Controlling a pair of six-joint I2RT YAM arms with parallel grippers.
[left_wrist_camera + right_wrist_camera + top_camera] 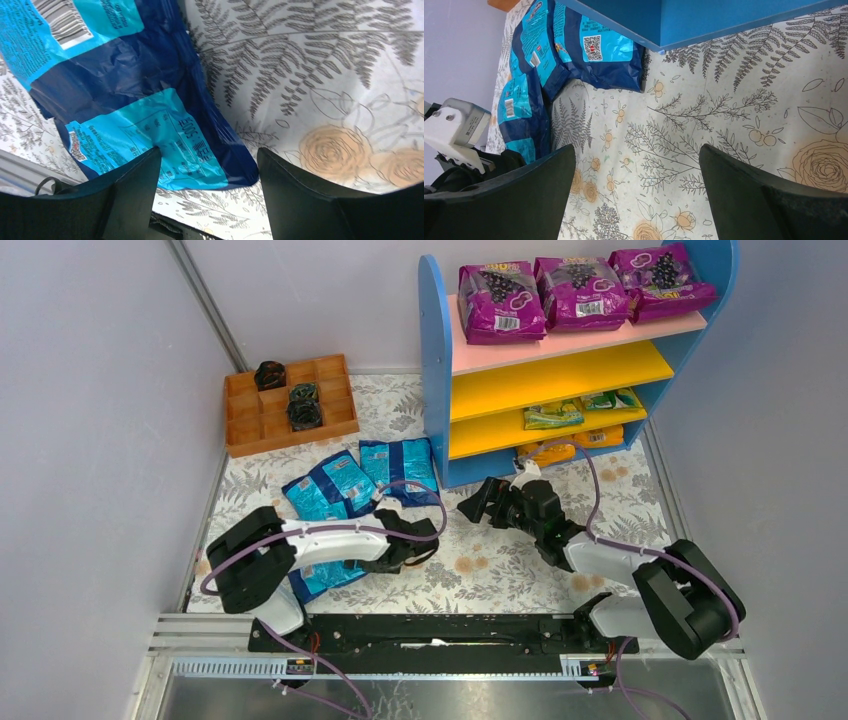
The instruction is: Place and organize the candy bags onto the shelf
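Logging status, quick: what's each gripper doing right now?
Left gripper: open, nothing gripped, blue candy bag just ahead.
Right gripper: open, empty.

blue bag: half under left arm | tray contents: unidentifiable

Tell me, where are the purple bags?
In the top view, the three purple bags lie side by side on the pink top board of the shelf, at the far right.

Left claw spread wide over corner of blue candy bag; floral mat beneath.
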